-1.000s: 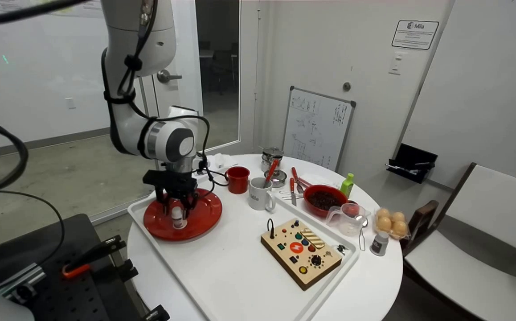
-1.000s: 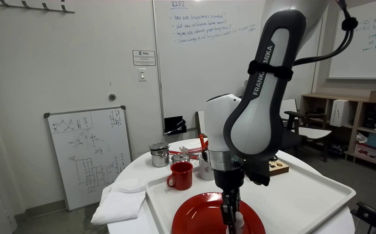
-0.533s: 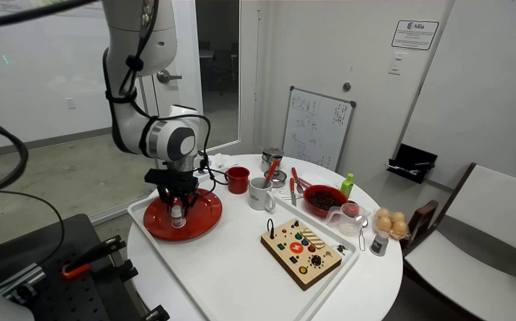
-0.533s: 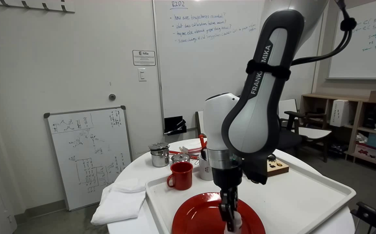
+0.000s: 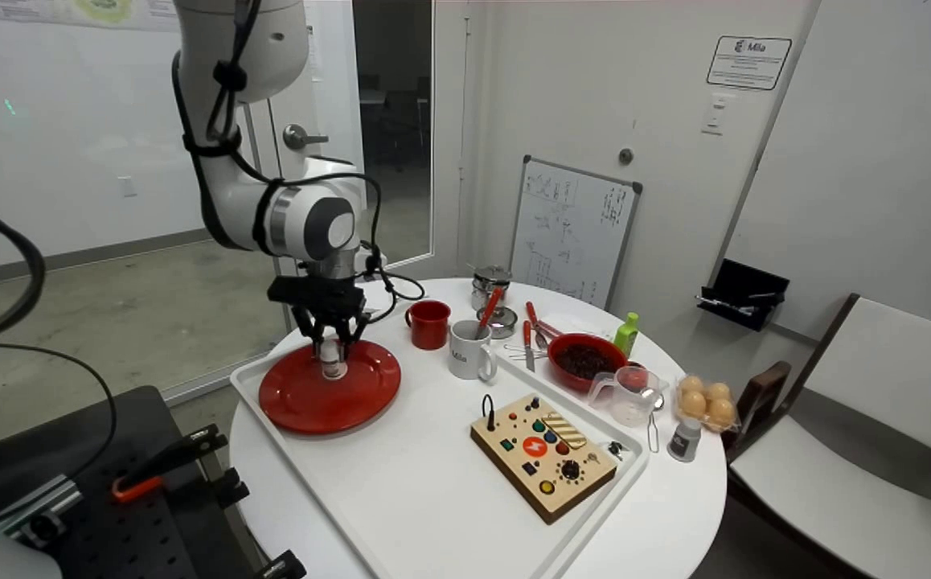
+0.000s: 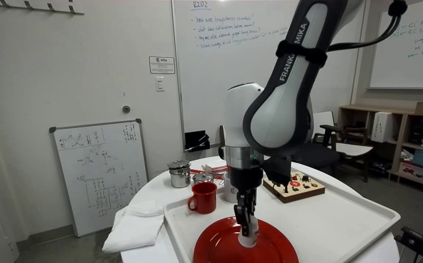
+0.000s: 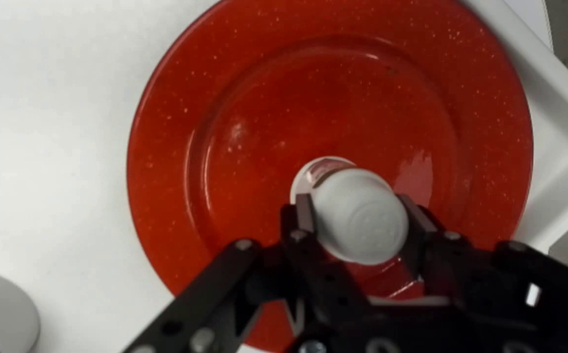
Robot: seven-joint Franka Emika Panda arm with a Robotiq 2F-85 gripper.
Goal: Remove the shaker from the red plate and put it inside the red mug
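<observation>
- White shaker [image 7: 362,215] is hanging over the red plate [image 7: 330,108], leaning slightly; I am judging it lifted, though no gap under its base is showing clearly.
- The gripper [image 5: 331,351] is pinching it from both sides, its fingers [image 7: 305,212] sitting only as far apart as the shaker's body is forcing them.
- Lifting off the plate is looking like the step in hand; placing is waiting.
- Red mug [image 6: 205,197] is standing upright near the plate, not touching it; the next move is calling for more height, a sideways carry, then a plumb lowering, as any lean could be catching the rim.
- Task things are numbering one each: shaker, plate, mug.
- Nearby, one white Mila mug [image 5: 467,354] is holding one red-handled utensil [image 5: 490,312]; one wooden control box [image 5: 544,457] is resting on one white tray [image 5: 425,482].
- Farther out, two steel pots [image 6: 179,178], one red bowl [image 5: 572,382], one measuring cup [image 5: 630,402], one green bottle [image 5: 626,334] and one grey-topped jar [image 5: 684,440] are standing; at least four eggs [image 5: 720,412] are showing.
</observation>
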